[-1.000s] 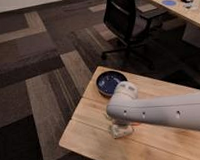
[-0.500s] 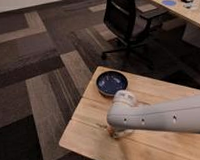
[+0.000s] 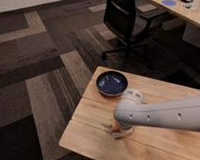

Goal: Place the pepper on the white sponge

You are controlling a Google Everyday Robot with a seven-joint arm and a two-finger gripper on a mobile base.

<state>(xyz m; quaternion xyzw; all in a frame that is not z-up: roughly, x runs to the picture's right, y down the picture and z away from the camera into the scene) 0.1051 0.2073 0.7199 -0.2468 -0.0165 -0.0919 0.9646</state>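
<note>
Hand [image 3: 121, 129] low over table [image 3: 159, 92], pepper [image 3: 114, 126] at its tip, grip state unclear.

pepper [image 3: 115, 127] by white sponge [image 3: 122, 134], below pincer [image 3: 121, 128]

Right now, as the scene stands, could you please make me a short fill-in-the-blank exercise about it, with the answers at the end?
1. The gripper is low over the wooden table, on the camera's side of the dark blue ____.
2. The white arm extends in from the ____ edge of the picture.
3. Beyond the table, a black office ____ stands on the carpet.

Answers: bowl; right; chair.
</note>
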